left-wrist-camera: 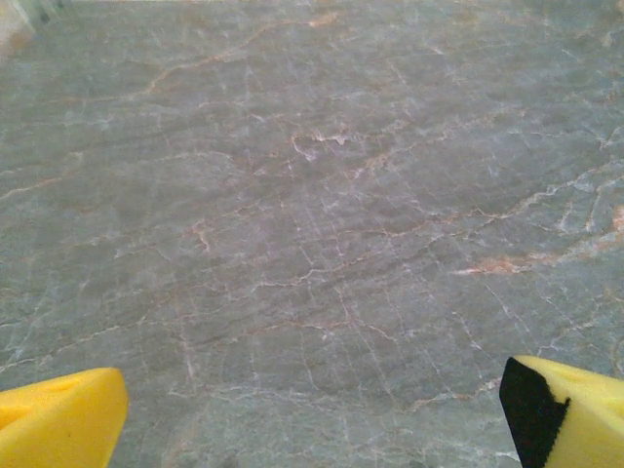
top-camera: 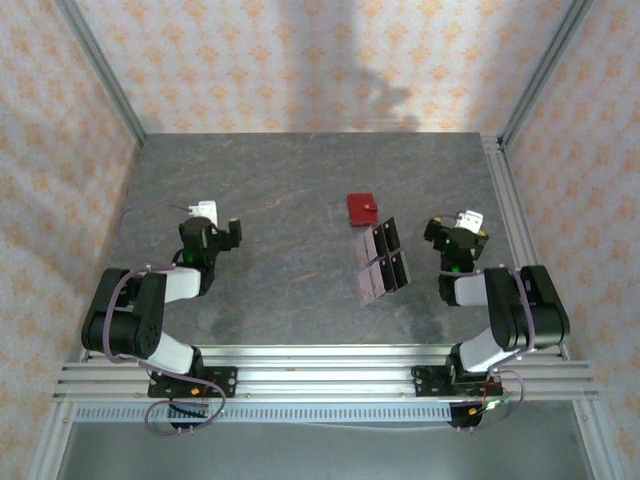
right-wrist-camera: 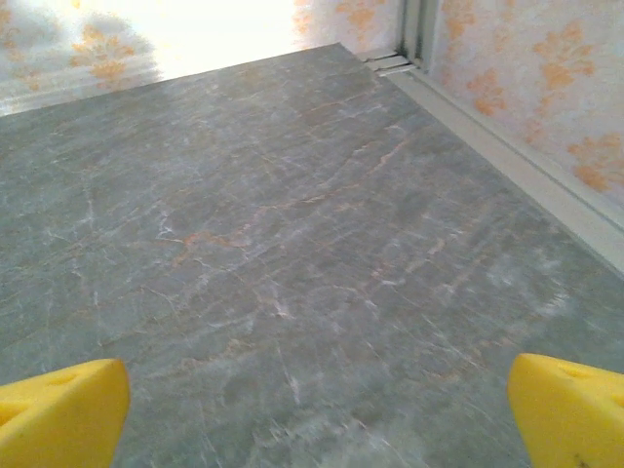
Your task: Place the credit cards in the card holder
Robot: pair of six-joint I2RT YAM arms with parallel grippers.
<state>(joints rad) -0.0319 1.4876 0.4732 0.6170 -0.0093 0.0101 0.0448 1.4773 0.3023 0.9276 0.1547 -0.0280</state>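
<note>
Jaws on both my arms stand spread wide, with nothing between them but bare grey marble table (top-camera: 290,190). My left gripper (top-camera: 213,224) hovers low over the left half of the table, well apart from everything I need. In its wrist view the left gripper (left-wrist-camera: 312,424) looks onto veined stone. My right gripper (top-camera: 458,230) sits near the right rail, and from its own wrist camera the right gripper (right-wrist-camera: 317,414) likewise faces vacant stone and the far corner.

As I judge it, nothing of the job is done. All four credit cards (top-camera: 384,257) stand propped up in a tight two-by-two cluster right of centre, between my arms but nearer the right one. The red card holder (top-camera: 362,209) lies just beyond them, close to the cluster. It looks folded shut, its little tab toward the right, though it is too small to be sure. Every card has yet to be picked up and slid in, and the holder likely needs opening first.
</note>
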